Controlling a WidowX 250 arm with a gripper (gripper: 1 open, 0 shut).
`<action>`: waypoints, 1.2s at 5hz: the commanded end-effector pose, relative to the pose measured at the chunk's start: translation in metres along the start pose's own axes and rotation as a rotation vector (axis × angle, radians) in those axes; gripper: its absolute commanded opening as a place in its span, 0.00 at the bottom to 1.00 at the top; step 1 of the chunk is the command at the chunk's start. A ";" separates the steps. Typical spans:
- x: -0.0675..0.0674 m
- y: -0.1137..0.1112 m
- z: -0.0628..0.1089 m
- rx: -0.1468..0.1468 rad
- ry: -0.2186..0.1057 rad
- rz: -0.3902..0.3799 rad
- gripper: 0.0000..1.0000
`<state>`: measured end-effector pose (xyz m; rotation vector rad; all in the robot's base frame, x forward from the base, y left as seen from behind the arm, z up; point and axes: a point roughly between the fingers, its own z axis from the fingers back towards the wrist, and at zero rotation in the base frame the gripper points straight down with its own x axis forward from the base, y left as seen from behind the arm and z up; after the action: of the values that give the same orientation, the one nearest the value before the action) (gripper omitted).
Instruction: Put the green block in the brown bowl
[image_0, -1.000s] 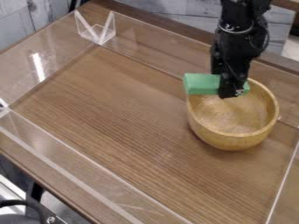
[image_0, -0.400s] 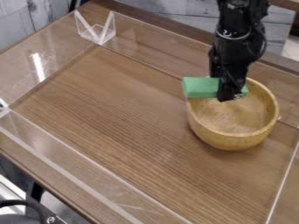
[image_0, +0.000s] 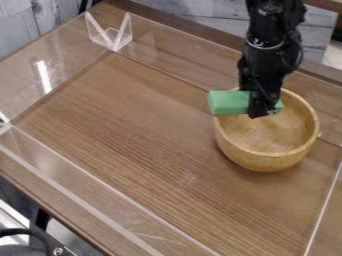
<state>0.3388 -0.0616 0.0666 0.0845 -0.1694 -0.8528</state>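
Note:
The green block (image_0: 227, 100) hangs level at the back-left rim of the brown bowl (image_0: 271, 135), sticking out to the left over the rim. My black gripper (image_0: 262, 103) comes down from above and is shut on the block's right end. Its fingertips reach over the bowl's back half. The bowl's light wooden inside shows nothing in it.
The wooden tabletop (image_0: 134, 130) is ringed by low clear plastic walls (image_0: 40, 70). A clear folded stand (image_0: 110, 32) sits at the back left. The bowl stands near the right wall.
The block and gripper have shifted very slightly down; otherwise nothing has moved.

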 end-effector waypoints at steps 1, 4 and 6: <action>0.011 0.006 0.027 0.058 -0.082 0.000 0.00; 0.015 0.006 0.018 0.062 -0.097 0.011 0.00; 0.017 0.007 0.011 0.062 -0.103 0.018 0.00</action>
<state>0.3475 -0.0660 0.0657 0.0875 -0.2416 -0.8291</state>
